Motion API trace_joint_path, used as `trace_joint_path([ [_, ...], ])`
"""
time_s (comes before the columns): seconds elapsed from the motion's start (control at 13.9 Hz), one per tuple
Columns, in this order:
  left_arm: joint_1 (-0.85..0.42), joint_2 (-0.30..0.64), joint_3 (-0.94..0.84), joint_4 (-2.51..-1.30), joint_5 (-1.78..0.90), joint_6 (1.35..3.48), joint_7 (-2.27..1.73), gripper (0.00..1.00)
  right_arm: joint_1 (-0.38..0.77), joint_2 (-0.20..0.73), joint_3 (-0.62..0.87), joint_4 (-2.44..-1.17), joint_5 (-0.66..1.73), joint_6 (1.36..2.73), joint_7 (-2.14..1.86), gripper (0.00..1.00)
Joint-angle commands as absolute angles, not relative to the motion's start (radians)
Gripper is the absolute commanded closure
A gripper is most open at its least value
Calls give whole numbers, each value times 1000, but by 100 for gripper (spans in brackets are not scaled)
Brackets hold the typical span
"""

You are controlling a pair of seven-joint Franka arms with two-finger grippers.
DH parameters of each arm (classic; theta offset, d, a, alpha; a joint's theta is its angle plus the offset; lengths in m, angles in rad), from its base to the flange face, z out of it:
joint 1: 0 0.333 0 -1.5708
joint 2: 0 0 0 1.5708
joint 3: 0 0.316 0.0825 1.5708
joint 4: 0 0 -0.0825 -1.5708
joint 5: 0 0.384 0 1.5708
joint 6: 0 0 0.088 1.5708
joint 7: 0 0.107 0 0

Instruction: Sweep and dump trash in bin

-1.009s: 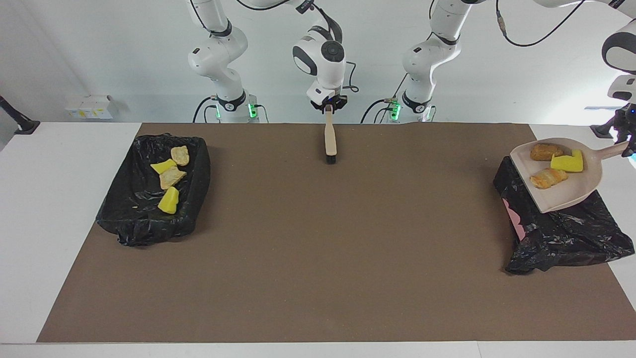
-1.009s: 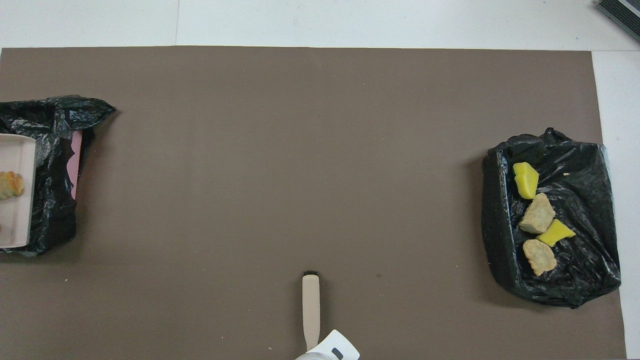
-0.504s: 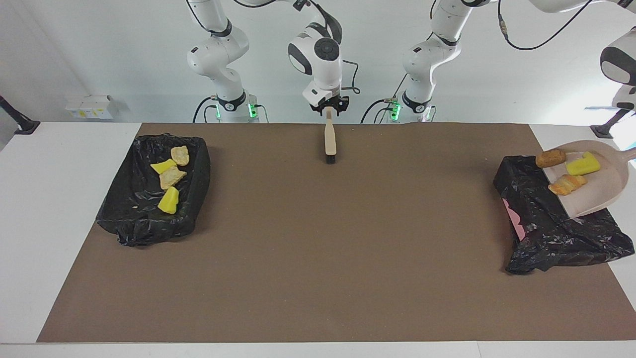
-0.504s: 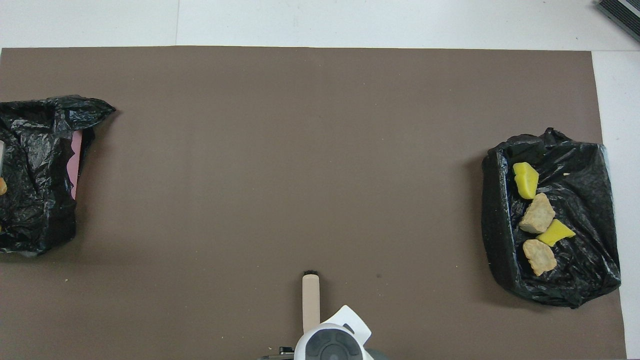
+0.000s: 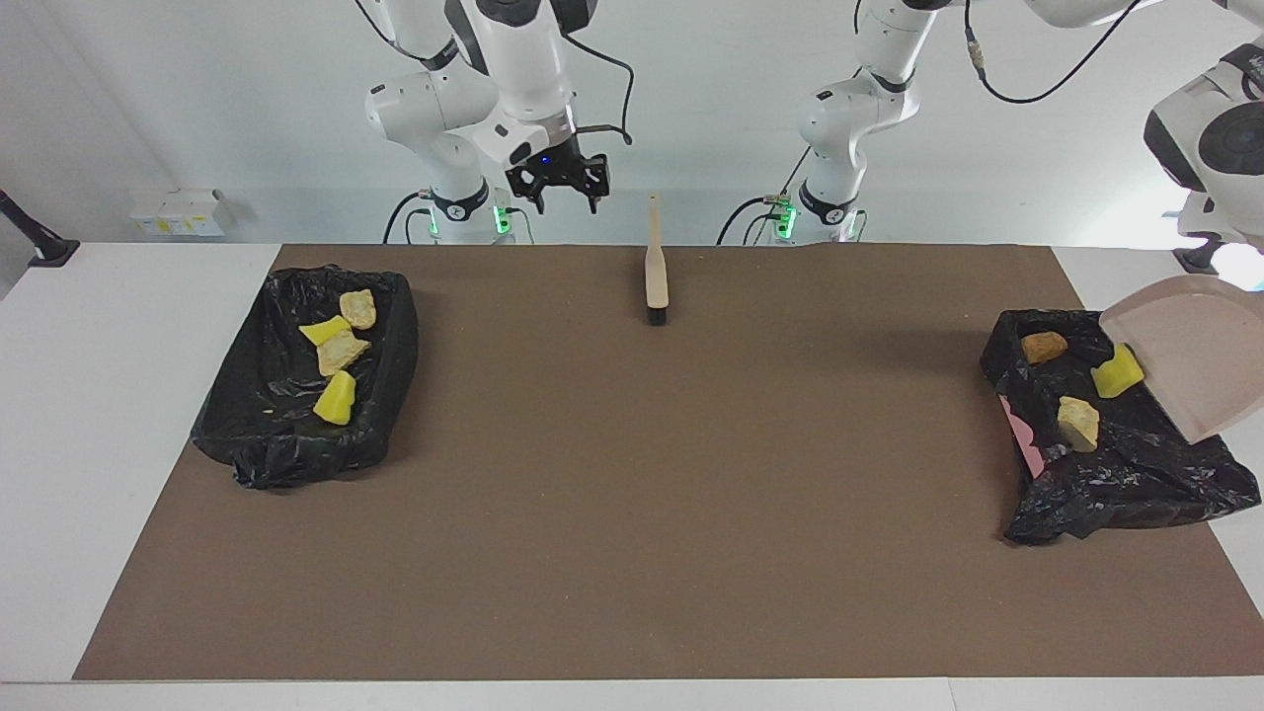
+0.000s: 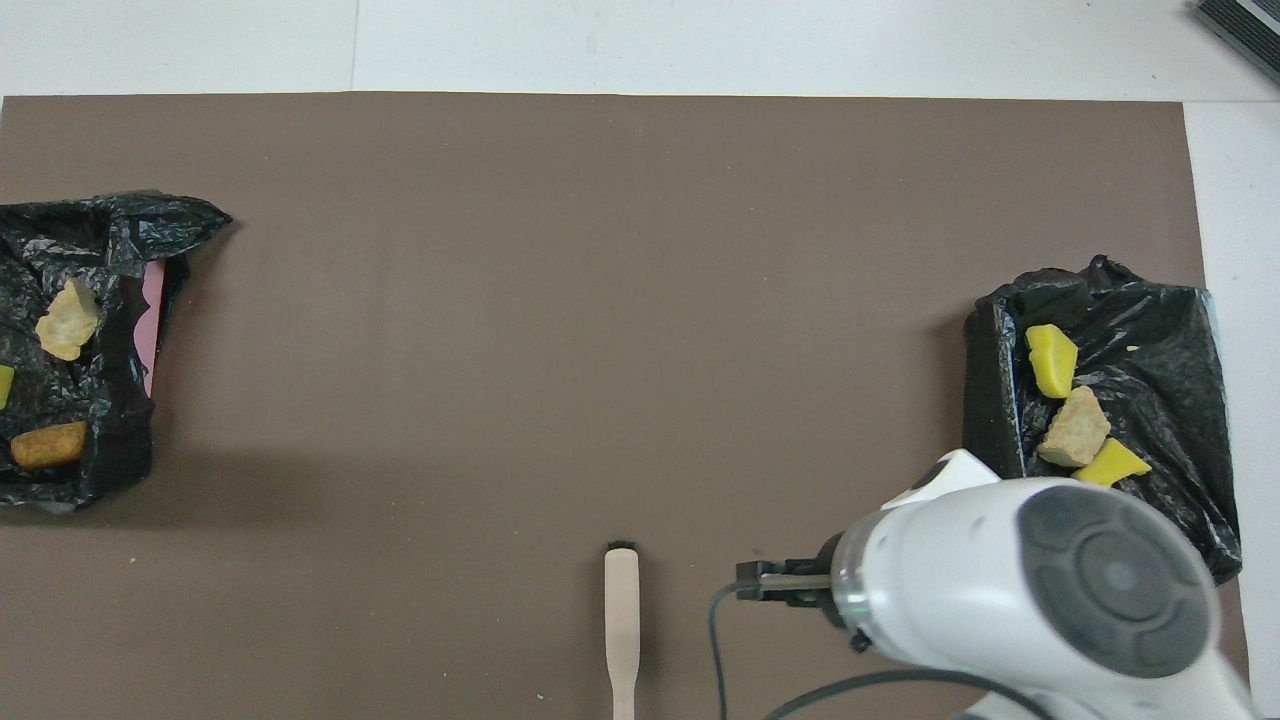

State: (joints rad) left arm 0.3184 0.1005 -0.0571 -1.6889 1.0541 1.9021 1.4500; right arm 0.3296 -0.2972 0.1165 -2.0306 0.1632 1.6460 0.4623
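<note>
While the brush lay alone on the mat, both arms were raised.
Brush: it lay flat near the robots' edge of the brown mat, bristles pointing away from the robots, nothing touching it.
Right gripper: it hung in the air with its fingers spread apart and nothing between them, over the robots' edge of the mat between the brush and the bin at the right arm's end.
Left gripper: out of sight past the picture edge, it was closed on the handle of the dustpan.
Dustpan: beige, it was tipped steeply over the bin at the left arm's end.
Trash, left arm's end: three lumps lay in the black-lined bin.
Trash, right arm's end: four lumps lay in the other black-lined bin.
</note>
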Motion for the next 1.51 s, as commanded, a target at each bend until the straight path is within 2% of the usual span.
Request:
trace_joint_path([
  [0.0,270,46,-44,-1741,1153,1835,1361,100,247,-212,132,-1872,85,1586,364,0],
  [0.29,186,18,-54,-1740,1096,1726,1307,100,132,-65,129,-1587,77,1427,367,0],
  [0.43,128,14,-51,-1732,944,1675,1251,100,80,-28,129,-1514,58,1405,356,0],
  [0.86,-23,6,-60,-1727,666,1539,933,100,72,-38,123,-1514,-25,1414,304,0],
  [1.44,-139,-31,-61,-1766,243,1526,388,100,32,-45,92,-1523,-6,1422,295,0],
])
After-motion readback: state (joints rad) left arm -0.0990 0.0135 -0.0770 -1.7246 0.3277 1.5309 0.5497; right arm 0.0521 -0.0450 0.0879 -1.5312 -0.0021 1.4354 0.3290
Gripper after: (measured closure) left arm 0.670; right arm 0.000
